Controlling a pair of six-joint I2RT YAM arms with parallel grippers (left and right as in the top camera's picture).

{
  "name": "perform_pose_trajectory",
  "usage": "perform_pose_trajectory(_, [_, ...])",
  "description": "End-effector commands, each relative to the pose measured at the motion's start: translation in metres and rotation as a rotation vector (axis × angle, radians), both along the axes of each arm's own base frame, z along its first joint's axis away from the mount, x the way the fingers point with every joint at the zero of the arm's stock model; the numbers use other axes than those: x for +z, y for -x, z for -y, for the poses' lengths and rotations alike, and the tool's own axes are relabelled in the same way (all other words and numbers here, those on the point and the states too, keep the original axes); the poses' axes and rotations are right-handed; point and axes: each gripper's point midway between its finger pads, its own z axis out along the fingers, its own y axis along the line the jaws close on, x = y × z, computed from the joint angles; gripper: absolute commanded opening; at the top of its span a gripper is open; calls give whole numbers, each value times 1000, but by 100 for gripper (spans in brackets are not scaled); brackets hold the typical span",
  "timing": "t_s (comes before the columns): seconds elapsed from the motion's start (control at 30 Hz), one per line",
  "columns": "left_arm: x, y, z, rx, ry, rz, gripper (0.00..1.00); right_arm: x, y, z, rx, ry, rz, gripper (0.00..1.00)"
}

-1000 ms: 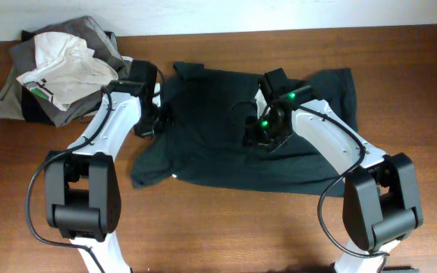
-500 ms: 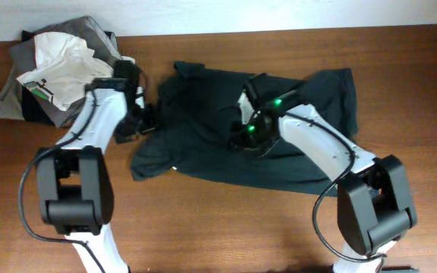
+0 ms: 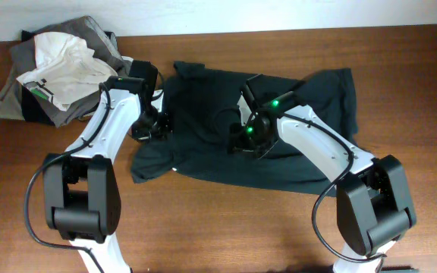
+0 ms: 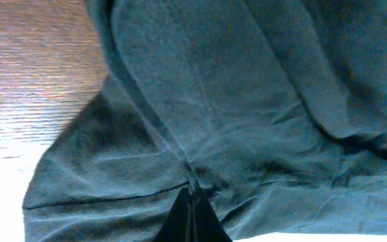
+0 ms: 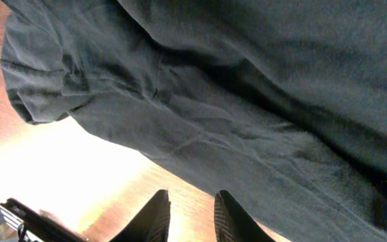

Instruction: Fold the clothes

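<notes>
The dark slate T-shirt (image 3: 203, 98) lies spread and wrinkled across the middle of the wooden table (image 3: 218, 227). No white letters show. My left gripper (image 3: 155, 127) is at the shirt's left edge. In the left wrist view the gripper (image 4: 192, 216) is shut, hovering over a seam fold of the shirt (image 4: 247, 101). My right gripper (image 3: 243, 138) hovers over the shirt's middle. In the right wrist view the gripper (image 5: 192, 218) is open and empty, and the shirt (image 5: 247, 81) hangs in front of it with its hem running over the bare table (image 5: 79, 175).
A pile of other clothes sits at the back left: a white garment with green-and-black trim (image 3: 59, 64) on grey folded garments (image 3: 10, 98). The table's far edge meets a white wall (image 3: 279, 15).
My left gripper swung left, then back right, and the shirt's left side stayed nearly as it was. My right gripper moved left over the shirt's middle.
</notes>
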Motion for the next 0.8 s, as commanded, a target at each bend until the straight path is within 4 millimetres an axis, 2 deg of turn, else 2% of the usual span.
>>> perform_pose_trajectory(0.0, [-28,10,6,-14,39,-91,1,6,-5,12,-34,13,6,26])
perform_pose_trajectory(0.1, [-52,22,2,-8,19,-182,1,3,-6,37,-92,32,-40,21])
perform_pose_trajectory(0.23, [-58,24,-5,1,-23,-199,1,2,-8,64,-138,48,-74,18])
perform_pose_trajectory(0.37, [-72,32,-24,31,-90,-240,1,1,-12,100,-190,59,-104,17])
perform_pose_trajectory(0.47, [-87,52,-43,107,-97,-322,1,0,-12,118,-210,71,-114,17])
perform_pose_trajectory(0.57, [-92,73,-56,157,-97,-397,1,-7,-8,143,-251,194,-127,10])
perform_pose_trajectory(0.63, [-91,89,-62,185,-105,-460,1,-11,-6,156,-291,273,-134,8])
perform_pose_trajectory(0.77, [-87,123,-62,224,-133,-587,1,-12,-6,161,-297,300,-131,8])
